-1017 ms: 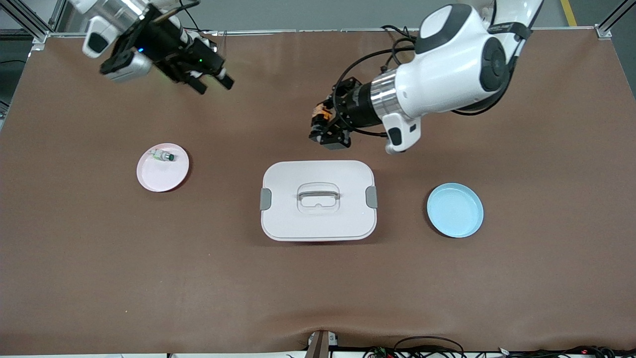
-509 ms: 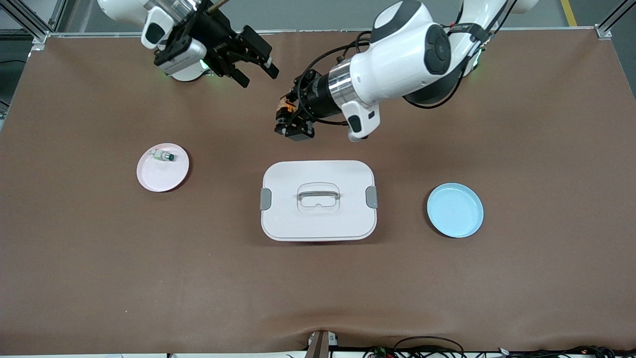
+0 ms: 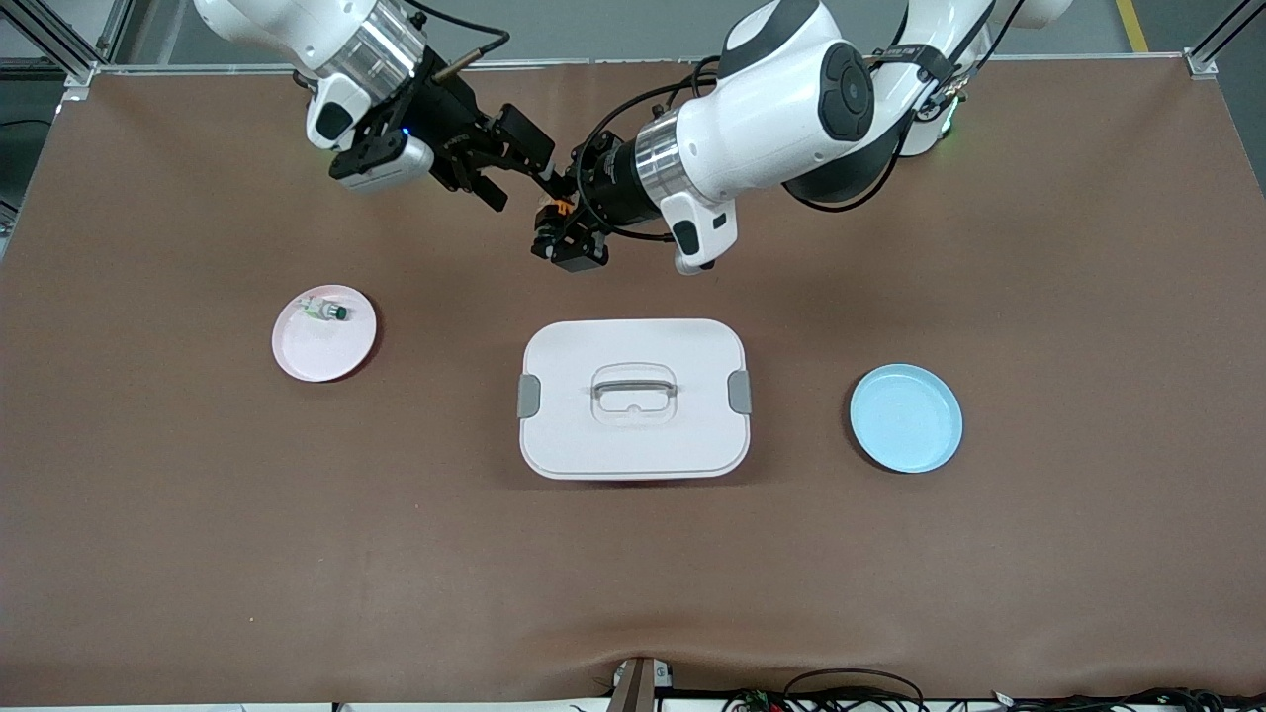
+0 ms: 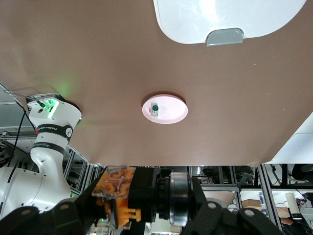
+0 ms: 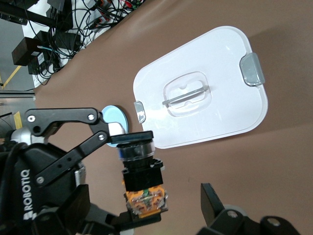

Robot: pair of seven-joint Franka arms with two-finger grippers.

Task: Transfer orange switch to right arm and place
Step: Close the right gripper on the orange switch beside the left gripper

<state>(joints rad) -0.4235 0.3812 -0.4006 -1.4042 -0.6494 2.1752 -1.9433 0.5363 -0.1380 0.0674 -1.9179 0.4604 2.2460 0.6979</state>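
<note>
The orange switch is a black cylinder with an orange end, held in the air by my left gripper, which is shut on it over bare table between the white box and the robots' bases. In the left wrist view the switch lies across the left gripper. My right gripper is open, right beside the switch, with its fingertips on either side of the orange end. In the right wrist view the switch sits between the spread fingers of the right gripper without touching them.
A white lidded box stands mid-table. A pink plate holding a whitish green-tipped part lies toward the right arm's end. An empty blue plate lies toward the left arm's end.
My left gripper has carried the switch toward the right arm's end and toward the bases. My right gripper has swung in to meet it and now brackets the switch.
</note>
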